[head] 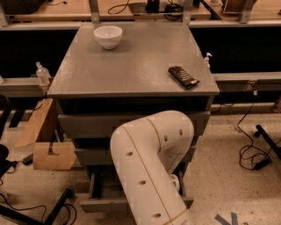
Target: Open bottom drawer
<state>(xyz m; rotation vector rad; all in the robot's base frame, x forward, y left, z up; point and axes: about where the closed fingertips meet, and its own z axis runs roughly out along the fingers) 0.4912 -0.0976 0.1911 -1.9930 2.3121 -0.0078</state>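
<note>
Speckled pale floor (219, 176), workshop setting; long wooden desk (66, 9) runs behind the cabinet, with dark space beneath it.

1. Cabinet (131, 66): grey, flat square top, three drawers stacked in its front. This is the landmark for all entries below.
2. Bowl (108, 36): white, upright, on the cabinet top near its rear left corner.
3. Dark flat object (183, 76): oblong, lying at an angle on the cabinet top by its right front corner, well apart from the bowl.
4. Top drawer (88, 125): grey front, just under the cabinet top, pushed in.
5. Middle drawer (92, 156): grey front, below the top drawer, partly covered by the arm.
6. Bottom drawer (103, 205): lowest in the cabinet, pulled out part of the way, with its front standing forward of the two above and a dark inside showing behind it.
7. Arm (149, 162): white, thick, bent at a rounded elbow before the cabinet front, covering the middle of all three drawers.
8. Tool: hidden behind the arm, low at the cabinet front by the bottom drawer; apart or together cannot be told.
9. Cardboard box (48, 154): brown, flaps up, on the floor against the cabinet's left side.
10. Clear bottle (42, 72): on a ledge left of the cabinet.
11. Small pump bottle (206, 59): just past the cabinet's right edge.
12. Black cables (252, 154): loose on the floor right of the cabinet.
</note>
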